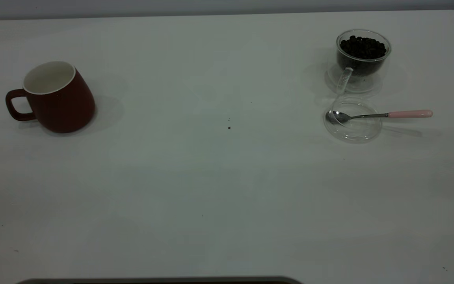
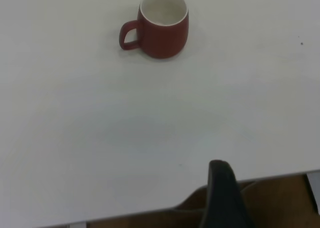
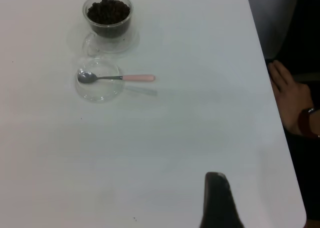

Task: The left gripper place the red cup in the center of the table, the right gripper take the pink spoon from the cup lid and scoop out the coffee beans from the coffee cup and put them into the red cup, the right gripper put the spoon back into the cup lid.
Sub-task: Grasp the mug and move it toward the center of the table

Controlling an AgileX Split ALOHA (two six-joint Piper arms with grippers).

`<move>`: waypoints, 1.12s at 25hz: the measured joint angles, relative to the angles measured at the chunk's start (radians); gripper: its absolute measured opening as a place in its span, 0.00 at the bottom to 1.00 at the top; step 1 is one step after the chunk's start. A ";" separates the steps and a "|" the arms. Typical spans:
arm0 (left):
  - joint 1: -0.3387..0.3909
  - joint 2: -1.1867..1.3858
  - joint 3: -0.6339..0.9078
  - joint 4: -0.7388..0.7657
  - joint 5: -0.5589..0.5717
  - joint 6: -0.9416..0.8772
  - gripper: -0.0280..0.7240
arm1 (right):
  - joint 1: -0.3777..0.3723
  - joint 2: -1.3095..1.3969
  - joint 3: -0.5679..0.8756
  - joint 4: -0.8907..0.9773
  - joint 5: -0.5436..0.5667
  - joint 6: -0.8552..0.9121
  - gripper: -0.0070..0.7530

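worktop (image 1: pixel 227 189) is white w/ a few tiny dark specks (image 1: pixel 229 127) near the middle, nothing else between the two groups of things. a person's hand (image 3: pixel 290 100) w/ a dark wristband (image 3: pixel 305 123) rests just off the worktop's edge in the right wrist view, well apart from the cups.

red cup (image 1: pixel 55 96) stands upright at the exterior view's left, handle pointing to that view's left edge; inside is white and looks empty. nothing around it.

coffee cup (image 1: pixel 361 59), clear glass, stands at the far right, filled to near the rim w/ coffee beans (image 1: pixel 363 47). just in front of it lies the cup lid (image 1: pixel 353 120), flat. pink spoon (image 1: pixel 376 115) lies across the lid: metal bowl inside the lid, pink handle sticking out past the rim toward the right.

left claw (image 2: pixel 222 198): only one dark finger shows, at the worktop's near edge, far from the red cup; can't tell if apart or together. right claw (image 3: pixel 217 203): same, one dark finger low in its view, well apart from spoon and lid; can't tell.
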 joint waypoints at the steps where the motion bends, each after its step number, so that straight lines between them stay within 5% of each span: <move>1: 0.000 0.008 -0.006 0.009 -0.009 0.000 0.72 | 0.000 0.000 0.000 0.000 0.000 0.000 0.69; 7: 0.000 0.248 -0.132 0.167 -0.178 0.002 0.72 | 0.000 0.000 0.000 0.000 0.000 0.000 0.69; 17: 0.000 0.898 -0.448 0.486 -0.243 -0.051 0.72 | 0.000 0.000 0.000 0.000 0.000 0.000 0.69; 28: 0.002 1.399 -0.545 0.846 -0.411 -0.060 0.72 | 0.000 0.000 0.000 0.000 0.000 0.000 0.69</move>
